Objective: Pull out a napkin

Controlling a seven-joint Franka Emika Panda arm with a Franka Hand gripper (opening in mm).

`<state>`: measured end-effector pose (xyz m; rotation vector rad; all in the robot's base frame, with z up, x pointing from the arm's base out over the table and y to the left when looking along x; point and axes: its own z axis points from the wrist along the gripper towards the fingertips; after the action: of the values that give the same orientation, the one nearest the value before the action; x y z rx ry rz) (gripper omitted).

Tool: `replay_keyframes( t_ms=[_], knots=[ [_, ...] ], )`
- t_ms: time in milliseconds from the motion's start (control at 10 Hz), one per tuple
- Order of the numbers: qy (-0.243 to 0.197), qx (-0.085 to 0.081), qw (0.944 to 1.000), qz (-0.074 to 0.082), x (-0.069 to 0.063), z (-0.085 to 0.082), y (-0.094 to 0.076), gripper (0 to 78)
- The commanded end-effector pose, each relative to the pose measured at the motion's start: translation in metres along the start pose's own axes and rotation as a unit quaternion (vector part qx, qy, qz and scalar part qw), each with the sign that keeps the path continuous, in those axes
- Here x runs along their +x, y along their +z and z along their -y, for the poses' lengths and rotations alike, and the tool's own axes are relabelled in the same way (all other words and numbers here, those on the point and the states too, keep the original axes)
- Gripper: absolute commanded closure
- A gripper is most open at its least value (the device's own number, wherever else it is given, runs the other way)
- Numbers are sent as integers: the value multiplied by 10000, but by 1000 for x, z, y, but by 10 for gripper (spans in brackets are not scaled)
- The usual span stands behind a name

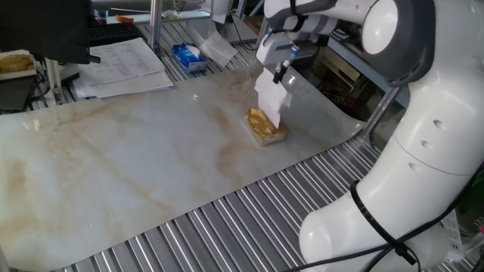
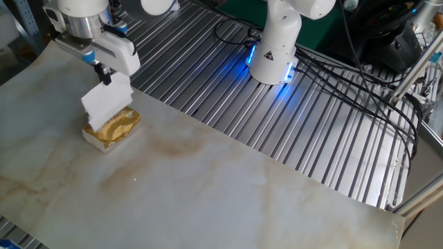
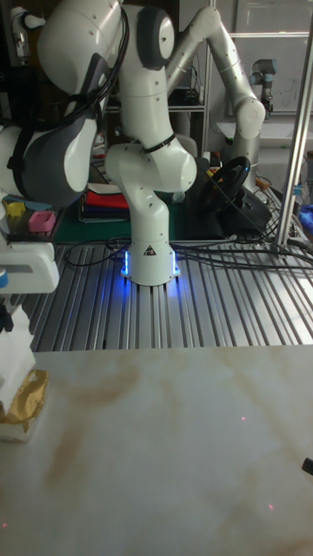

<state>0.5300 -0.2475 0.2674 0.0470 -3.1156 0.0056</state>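
Note:
A white napkin (image 1: pixel 270 100) (image 2: pixel 105 100) (image 3: pixel 13 358) hangs stretched upward out of a small gold-brown pack (image 1: pixel 264 125) (image 2: pixel 113 128) (image 3: pixel 24 400) that lies on the marbled sheet. My gripper (image 1: pixel 280 75) (image 2: pixel 104 74) is directly above the pack, shut on the napkin's top edge. The napkin's lower end is still inside the pack's opening. In the tall fixed view only the gripper's side (image 3: pixel 5 320) shows at the left edge.
Printed paper sheets (image 1: pixel 125 64) and a blue packet (image 1: pixel 186 56) lie at the back of the table. The marbled sheet (image 1: pixel 151 166) ends at ribbed metal slats (image 2: pixel 325 124). The arm's base (image 2: pixel 275 48) and cables (image 2: pixel 374 76) stand behind.

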Motion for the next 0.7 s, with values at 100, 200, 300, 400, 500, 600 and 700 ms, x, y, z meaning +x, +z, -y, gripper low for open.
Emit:
replay_keyframes(
  t_ms=[100, 200, 300, 400, 500, 600, 700],
  knots=[
    [119, 25, 9999, -70, -4, -13, -17, 764],
    [119, 25, 9999, -70, -4, -13, -17, 764],
    [217, 44, 9997, -97, -2, -26, -24, 764],
    [241, 59, 9996, -110, -1, -33, -27, 764],
    [265, 54, 9996, -127, -1, -39, -28, 764],
    [301, 55, 9994, -135, -1, -46, -27, 764],
    [313, 53, 9994, -138, -2, -50, -25, 764]
  ],
)
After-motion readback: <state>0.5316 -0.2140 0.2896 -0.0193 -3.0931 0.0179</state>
